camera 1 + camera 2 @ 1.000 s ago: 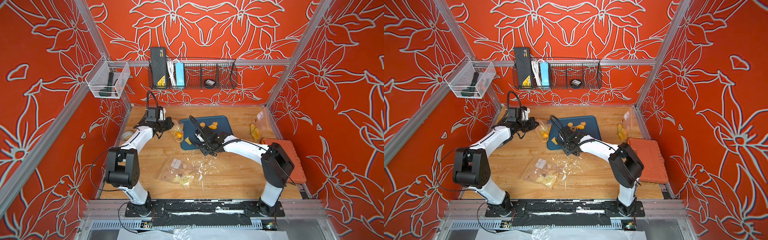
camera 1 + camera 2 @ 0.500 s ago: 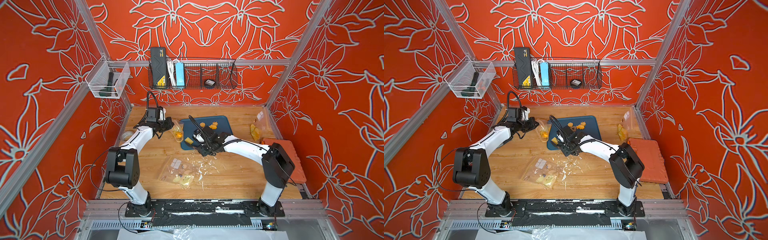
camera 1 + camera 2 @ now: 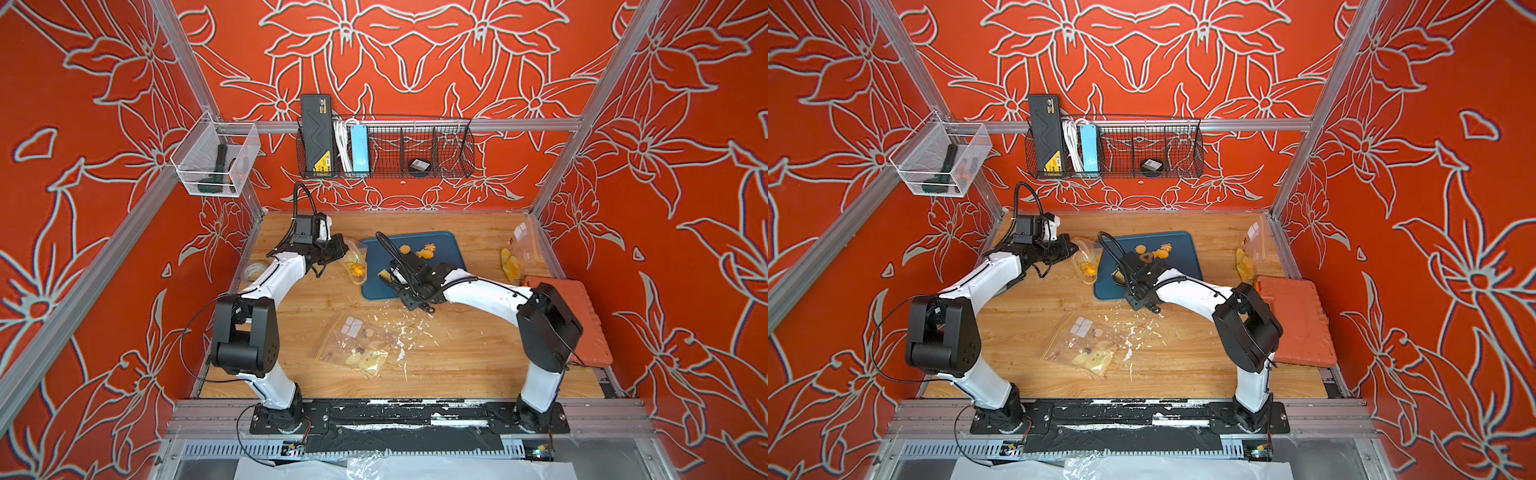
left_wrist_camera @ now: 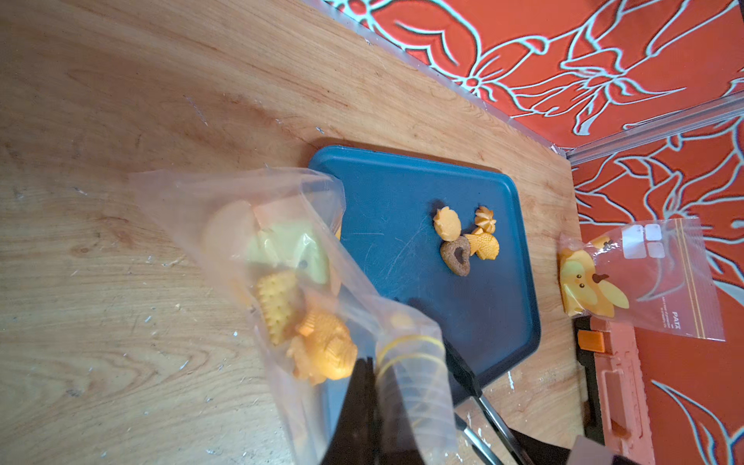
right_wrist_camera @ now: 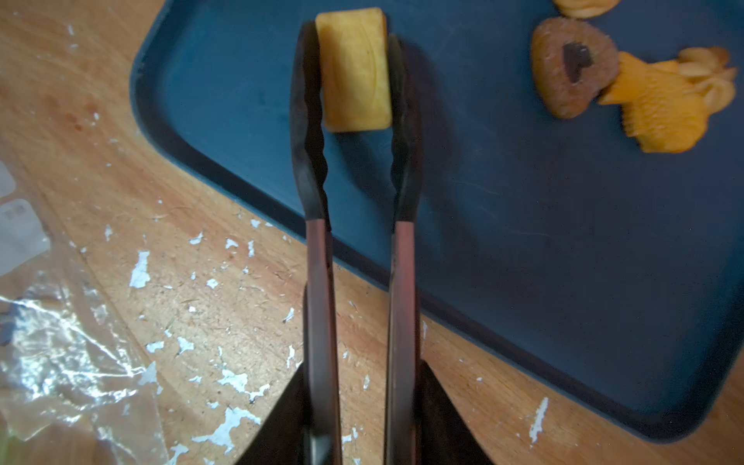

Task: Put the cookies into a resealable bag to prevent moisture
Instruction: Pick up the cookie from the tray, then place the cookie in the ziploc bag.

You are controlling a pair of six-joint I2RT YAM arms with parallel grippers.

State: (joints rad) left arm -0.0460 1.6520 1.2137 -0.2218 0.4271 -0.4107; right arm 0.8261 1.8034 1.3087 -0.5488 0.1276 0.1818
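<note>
Yellow oblong cookie [image 5: 356, 70] lengthwise between tongs [image 5: 318, 257], right gripper [image 5: 360, 422] squeezing tongs, left gripper [image 4: 386, 402] pinching bag [image 4: 241, 209].

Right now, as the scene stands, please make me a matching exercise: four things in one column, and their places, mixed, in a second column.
1 square cookie
2 brown heart cookie
3 clear bag with cookies
4 orange case

A lying free on the blue tray
B between the tips of the tongs
C at the right edge of the table
D gripped by the left gripper

Pairs: 1-B, 2-A, 3-D, 4-C
</note>
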